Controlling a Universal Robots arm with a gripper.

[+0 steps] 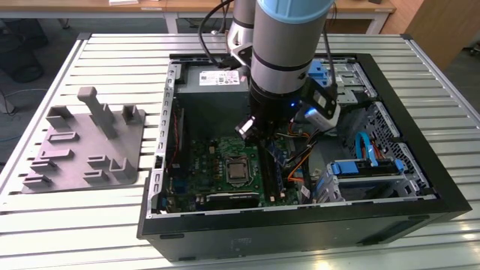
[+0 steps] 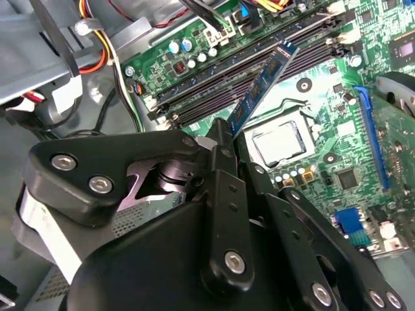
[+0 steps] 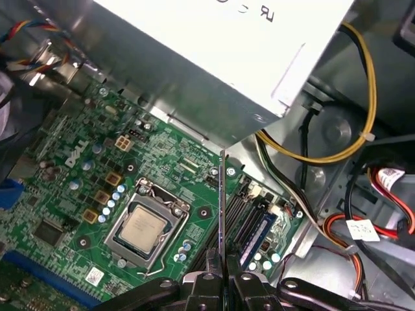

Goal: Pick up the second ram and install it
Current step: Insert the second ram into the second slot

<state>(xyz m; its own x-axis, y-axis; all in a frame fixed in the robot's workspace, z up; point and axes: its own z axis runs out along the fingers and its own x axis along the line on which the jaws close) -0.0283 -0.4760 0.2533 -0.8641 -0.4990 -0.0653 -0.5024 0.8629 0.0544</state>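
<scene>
Pale slatted metal makes up the table (image 1: 90, 225) under an open black computer case (image 1: 420, 185). A grey fixture tray (image 1: 82, 146) sits at the left of the exterior frame, and wooden desks (image 1: 135, 8) run along the top edge.

The arm (image 1: 289, 50) reaches down from the top centre into the case. Its gripper (image 3: 221, 267) is pinched on the second ram (image 2: 262, 87), the black fingers (image 2: 224, 194) pressed against the stick's upper end.

In the second wrist view the stick's long axis slants from the frame's centre up toward the upper right, its free end over the black memory slots (image 2: 259, 61), roughly in line with them but angled across. In the first wrist view it shows edge-on, a thin vertical line (image 3: 222, 201) rising from the fingers at bottom centre, between the processor socket (image 3: 146, 228) at lower left and the slots (image 3: 249, 217) just to its right. Whether it touches the board I cannot tell.

The grey power supply box (image 3: 214, 45) overhangs the upper part of that frame, close above the stick's tip. Yellow, black and red cables (image 3: 363, 129) crowd the right side, and the green motherboard (image 3: 84, 168) lies open to the left.
</scene>
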